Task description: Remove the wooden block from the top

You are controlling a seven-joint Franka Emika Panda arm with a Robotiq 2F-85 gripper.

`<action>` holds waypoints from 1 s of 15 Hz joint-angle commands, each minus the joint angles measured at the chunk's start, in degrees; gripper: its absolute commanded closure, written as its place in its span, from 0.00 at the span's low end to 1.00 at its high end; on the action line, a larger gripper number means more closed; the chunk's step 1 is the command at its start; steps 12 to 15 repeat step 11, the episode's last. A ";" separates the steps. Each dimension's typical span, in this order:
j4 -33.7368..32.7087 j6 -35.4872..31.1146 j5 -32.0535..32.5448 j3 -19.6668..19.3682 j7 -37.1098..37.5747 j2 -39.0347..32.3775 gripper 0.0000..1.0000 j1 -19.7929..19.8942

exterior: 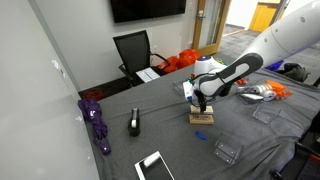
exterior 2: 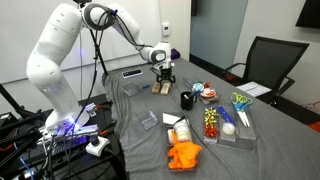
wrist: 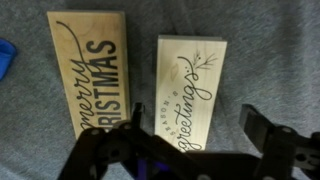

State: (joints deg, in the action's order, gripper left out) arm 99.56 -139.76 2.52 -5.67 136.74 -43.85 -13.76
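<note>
In the wrist view two light-wood blocks lie flat side by side on the grey cloth. One is printed "merry Christmas" (wrist: 88,70), the other "season's greetings" (wrist: 190,90). My gripper (wrist: 198,135) is open, its two black fingers on either side of the near end of the greetings wooden block, not touching it. A small blue piece (wrist: 5,55) shows at the left edge. In both exterior views the gripper (exterior: 203,103) (exterior 2: 163,78) points down just over the tan wood (exterior: 201,118) (exterior 2: 160,88).
A black stapler-like object (exterior: 134,123), a white tablet (exterior: 153,166) and a clear plastic box (exterior: 226,152) lie on the grey table. A black cup (exterior 2: 187,99), an orange cloth (exterior 2: 183,155) and a tray of small items (exterior 2: 225,130) stand nearby. An office chair (exterior: 135,50) stands behind.
</note>
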 commanded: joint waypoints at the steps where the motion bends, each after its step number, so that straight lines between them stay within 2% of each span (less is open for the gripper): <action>1: 1.91 -1.59 -1.62 1.32 -3.14 2.89 0.00 1.48; 8: 3.64 -0.60 -1.52 0.89 -4.72 7.59 0.00 1.44; 15: 4.03 -0.46 -1.59 0.94 -4.86 8.49 0.00 1.67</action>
